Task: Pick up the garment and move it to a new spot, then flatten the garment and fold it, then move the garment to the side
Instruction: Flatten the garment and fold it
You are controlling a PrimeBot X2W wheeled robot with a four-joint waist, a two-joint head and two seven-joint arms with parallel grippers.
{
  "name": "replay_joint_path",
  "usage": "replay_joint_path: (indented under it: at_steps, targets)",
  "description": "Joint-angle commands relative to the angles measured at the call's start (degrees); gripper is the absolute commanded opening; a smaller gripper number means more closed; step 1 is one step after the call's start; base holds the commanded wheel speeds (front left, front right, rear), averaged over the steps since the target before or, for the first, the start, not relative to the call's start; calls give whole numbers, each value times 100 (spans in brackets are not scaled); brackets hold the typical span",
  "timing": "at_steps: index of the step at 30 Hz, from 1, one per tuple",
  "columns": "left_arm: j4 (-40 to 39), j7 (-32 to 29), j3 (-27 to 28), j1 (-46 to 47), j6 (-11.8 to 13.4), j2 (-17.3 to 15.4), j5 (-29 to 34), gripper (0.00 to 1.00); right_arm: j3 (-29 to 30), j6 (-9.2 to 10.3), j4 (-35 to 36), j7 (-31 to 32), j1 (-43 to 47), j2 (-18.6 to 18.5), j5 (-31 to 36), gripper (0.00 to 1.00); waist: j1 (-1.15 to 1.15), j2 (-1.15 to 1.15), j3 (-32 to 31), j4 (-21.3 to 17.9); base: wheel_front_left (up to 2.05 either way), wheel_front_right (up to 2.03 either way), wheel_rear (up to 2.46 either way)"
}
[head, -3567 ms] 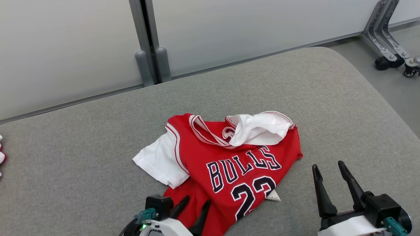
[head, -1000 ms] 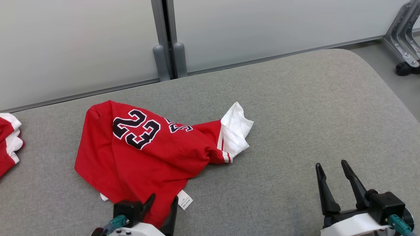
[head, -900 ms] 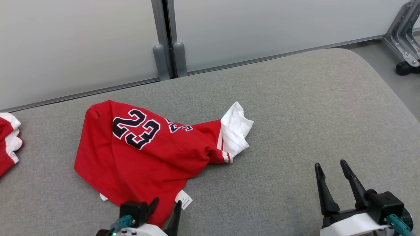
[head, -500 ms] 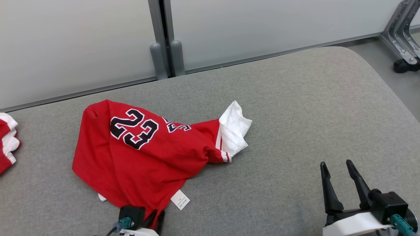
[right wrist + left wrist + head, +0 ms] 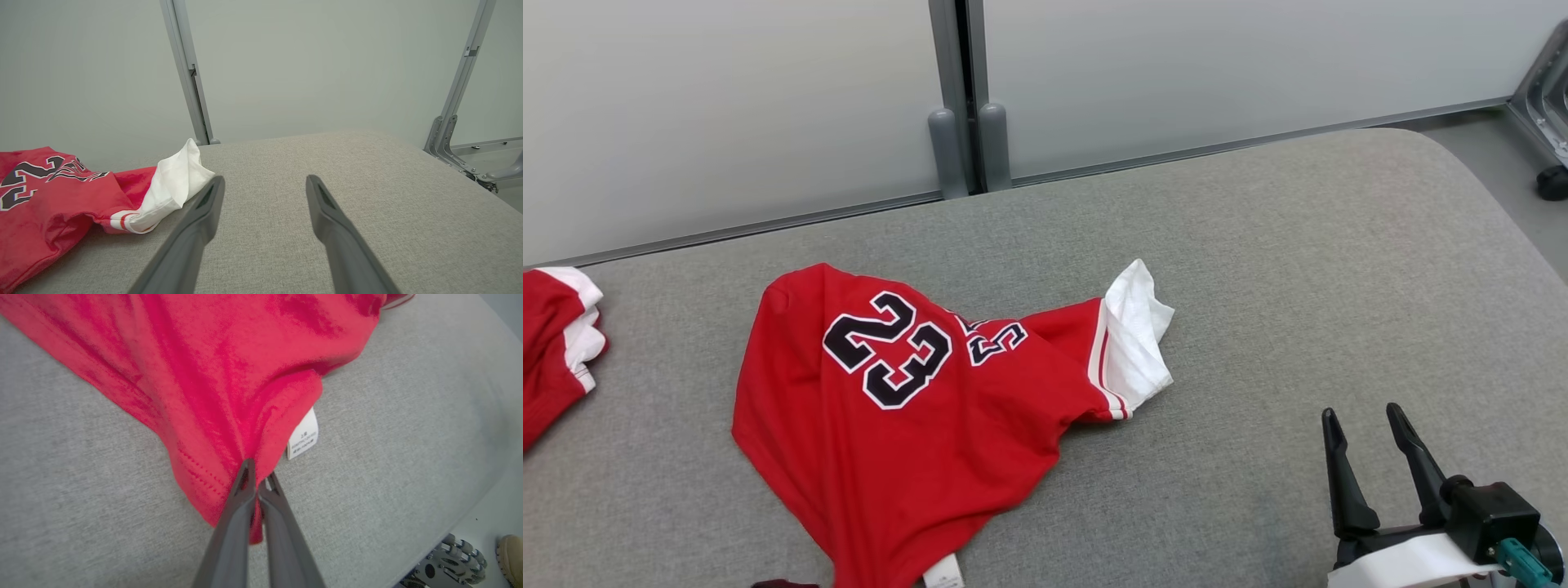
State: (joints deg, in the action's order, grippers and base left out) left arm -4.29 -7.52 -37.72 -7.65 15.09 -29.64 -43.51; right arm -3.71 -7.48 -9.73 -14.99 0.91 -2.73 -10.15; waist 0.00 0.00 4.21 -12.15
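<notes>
From my station I saw the red sports jersey [image 5: 915,425] with black, white-edged "23" numerals lying crumpled on the left half of the grey fabric-covered table [image 5: 1298,286], numbers facing up. Its white sleeve [image 5: 1137,339] stuck out on the robot's right, bunched and partly raised off the surface. The near hem narrowed to a point at the bottom edge of the head view.

On the left wrist feed, the left gripper [image 5: 258,473] had its two dark fingers pressed together on a fold of that red hem [image 5: 229,375], with cloth pinched between them. A white care label [image 5: 303,437] hung from the hem just beside the fingertips and lay on the grey fabric.

The right gripper [image 5: 1362,411] sat at the lower right, well apart from the jersey, jaws spread wide and holding nothing. Its own camera looked between the fingers [image 5: 265,179] across bare table, with the sleeve [image 5: 175,183] off to that view's left.

A second red-and-white garment [image 5: 556,343] lay at the table's far left edge. Behind the table stood frosted wall panels [image 5: 1217,65] joined at a grey metal post [image 5: 968,98].
</notes>
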Motion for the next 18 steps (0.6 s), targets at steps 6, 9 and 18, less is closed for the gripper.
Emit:
replay_joint_path:
  at_steps: [6,9,18]
  targets:
    - [-551,-119,286,-397,381,-381,-146,100,-60,-3,28,-30,-39,-34,20,100,0,0,-6,-278,0,0,0]
    - [-1205,-103,478,-438,591,-587,-55,100,-53,-3,22,-30,-41,-31,21,100,0,0,-6,-467,0,0,0]
    - [-2059,-686,117,1036,644,-278,624,100,-207,-3,57,-30,-166,-29,-156,100,0,0,119,-1093,0,0,0]
